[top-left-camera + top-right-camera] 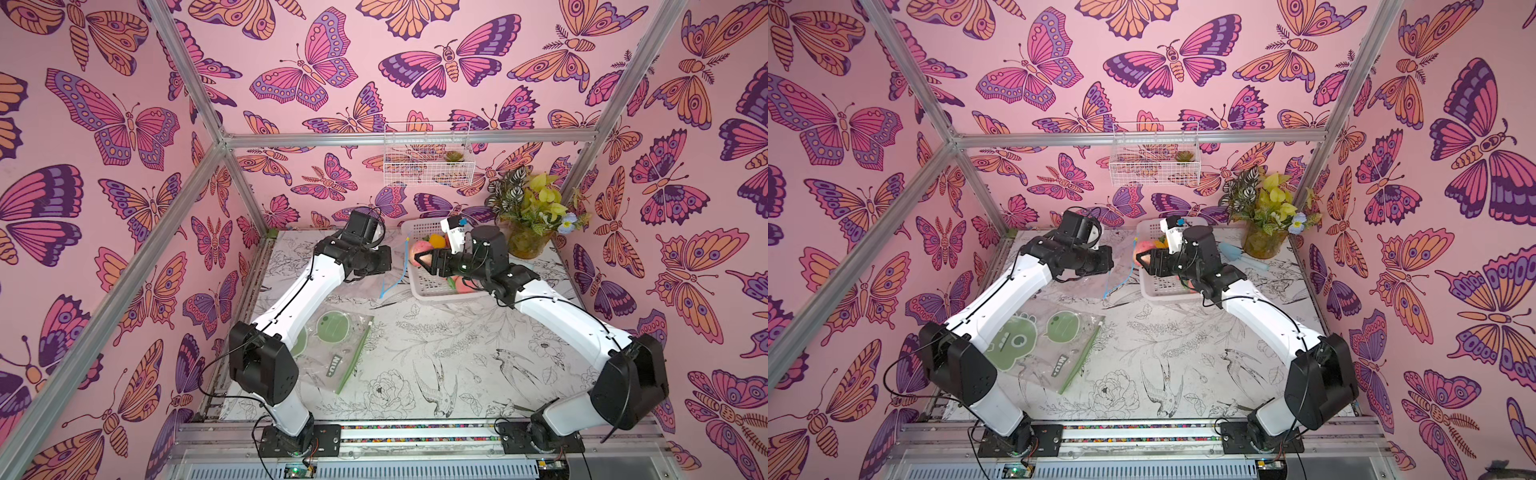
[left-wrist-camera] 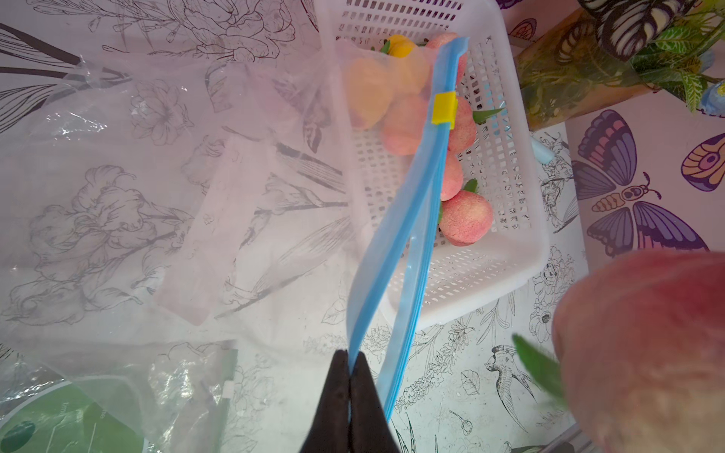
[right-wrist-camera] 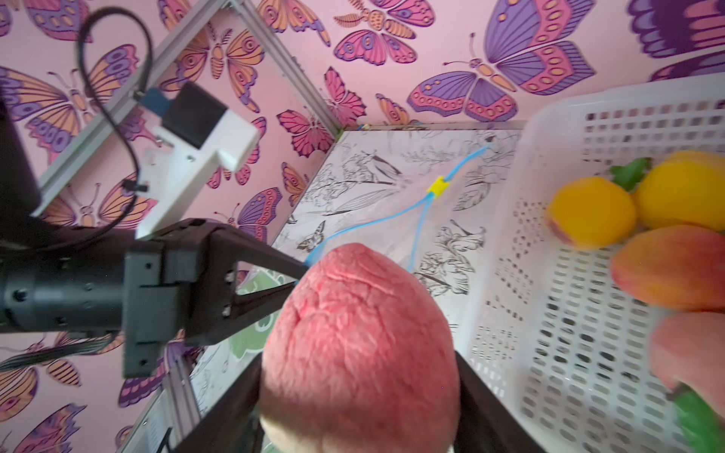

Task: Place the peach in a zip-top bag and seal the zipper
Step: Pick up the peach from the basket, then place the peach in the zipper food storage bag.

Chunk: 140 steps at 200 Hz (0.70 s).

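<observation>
My right gripper [image 3: 359,361] is shut on a fuzzy pink peach [image 3: 353,337], held above the near corner of the white basket [image 1: 440,293]. The clear zip-top bag has a blue zipper [image 2: 408,219] with a yellow slider [image 2: 444,111]. My left gripper [image 2: 350,357] is shut on one lip of that zipper and holds it up off the table. From the slider toward the left fingertips [image 3: 302,274] the two zipper strands [image 3: 416,211] part, so the mouth gapes there. The held peach [image 2: 643,345] hangs just beside this mouth, outside the bag.
More peaches [image 2: 465,223] and yellow fruit [image 3: 592,211] lie in the basket. A second bag with green print [image 1: 340,340] lies flat on the table near the left arm. A vase of plants [image 1: 528,241] stands at the back right. A wire basket [image 1: 428,153] hangs on the back wall.
</observation>
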Each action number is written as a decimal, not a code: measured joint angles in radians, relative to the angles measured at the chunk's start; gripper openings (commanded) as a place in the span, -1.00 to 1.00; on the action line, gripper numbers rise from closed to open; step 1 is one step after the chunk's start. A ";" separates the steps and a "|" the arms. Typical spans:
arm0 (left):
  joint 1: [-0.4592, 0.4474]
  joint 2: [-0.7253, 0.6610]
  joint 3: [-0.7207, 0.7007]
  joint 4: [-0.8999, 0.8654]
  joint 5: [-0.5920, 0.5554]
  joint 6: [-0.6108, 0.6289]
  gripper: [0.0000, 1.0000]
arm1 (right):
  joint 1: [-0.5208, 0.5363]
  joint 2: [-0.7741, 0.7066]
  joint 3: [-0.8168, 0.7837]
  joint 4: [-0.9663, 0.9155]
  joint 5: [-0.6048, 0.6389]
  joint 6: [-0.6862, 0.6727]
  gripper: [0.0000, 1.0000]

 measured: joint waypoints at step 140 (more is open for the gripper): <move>0.000 -0.006 0.000 0.013 0.059 0.000 -1.00 | 0.050 0.185 0.150 -0.104 0.000 -0.029 0.24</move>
